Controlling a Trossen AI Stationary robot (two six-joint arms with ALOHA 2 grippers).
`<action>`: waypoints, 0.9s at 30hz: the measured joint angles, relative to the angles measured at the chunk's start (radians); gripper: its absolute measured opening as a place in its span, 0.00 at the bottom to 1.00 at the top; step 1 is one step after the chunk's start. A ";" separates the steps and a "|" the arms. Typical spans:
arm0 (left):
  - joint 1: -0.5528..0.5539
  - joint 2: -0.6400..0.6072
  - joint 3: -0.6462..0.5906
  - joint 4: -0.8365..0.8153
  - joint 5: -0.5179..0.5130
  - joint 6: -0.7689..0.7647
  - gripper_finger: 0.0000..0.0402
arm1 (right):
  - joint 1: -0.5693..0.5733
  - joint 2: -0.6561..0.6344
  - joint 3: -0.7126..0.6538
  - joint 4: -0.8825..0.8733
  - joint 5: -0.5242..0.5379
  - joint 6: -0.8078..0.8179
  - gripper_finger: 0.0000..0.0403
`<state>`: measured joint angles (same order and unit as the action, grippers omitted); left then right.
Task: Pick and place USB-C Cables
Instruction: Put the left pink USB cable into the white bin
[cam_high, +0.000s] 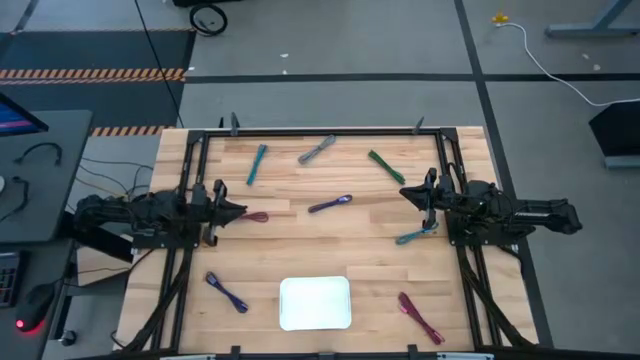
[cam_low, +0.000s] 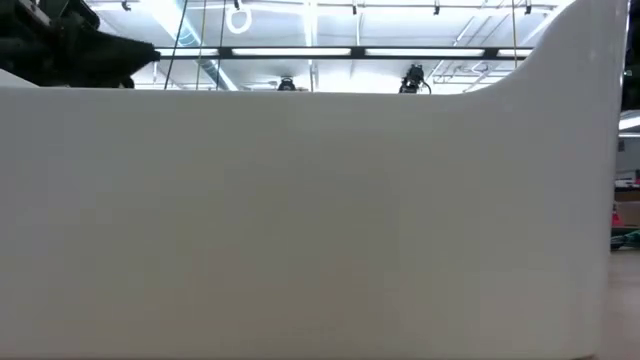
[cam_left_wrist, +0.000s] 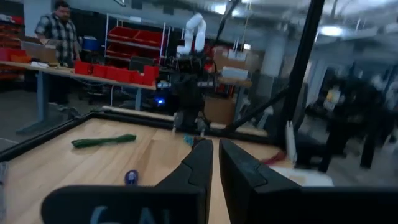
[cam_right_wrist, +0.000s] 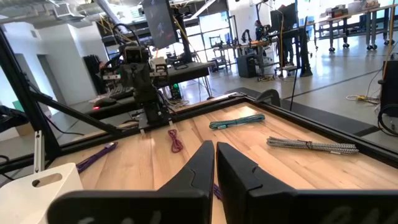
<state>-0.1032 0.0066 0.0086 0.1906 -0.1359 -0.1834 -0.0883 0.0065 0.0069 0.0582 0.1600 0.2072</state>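
Nearest me on the surface (cam_high: 180, 290) I see the white tray (cam_high: 315, 303), flanked by a purple cable (cam_high: 227, 292) and a magenta cable (cam_high: 420, 316). Mid-surface, my left claw (cam_high: 238, 211) and right claw (cam_high: 405, 192) both look clenched and empty, though the low view is blocked. Beyond lie the teal cable (cam_high: 257, 164), grey cable (cam_high: 316, 150) and green cable (cam_high: 386, 166).

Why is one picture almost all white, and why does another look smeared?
Low view: the white tray stands right against the lens, hiding the table. Left wrist view: the room's right side is streaked with blur, while the green cable stays readable. High view: the tray glares bright white.
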 joint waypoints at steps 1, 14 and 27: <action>-0.001 0.000 0.000 0.031 0.002 -0.015 0.09 | 0.000 0.000 0.000 0.000 0.000 0.000 0.06; -0.017 0.471 0.348 -0.306 -0.224 0.090 0.01 | 0.000 0.000 0.000 0.000 0.000 0.000 0.06; 0.222 1.120 0.832 -1.067 -0.075 -0.010 0.19 | 0.000 0.000 0.000 0.000 0.000 0.000 0.06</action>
<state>0.1192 1.1269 0.8404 -0.8764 -0.2107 -0.1933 -0.0886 0.0067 0.0068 0.0582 0.1600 0.2073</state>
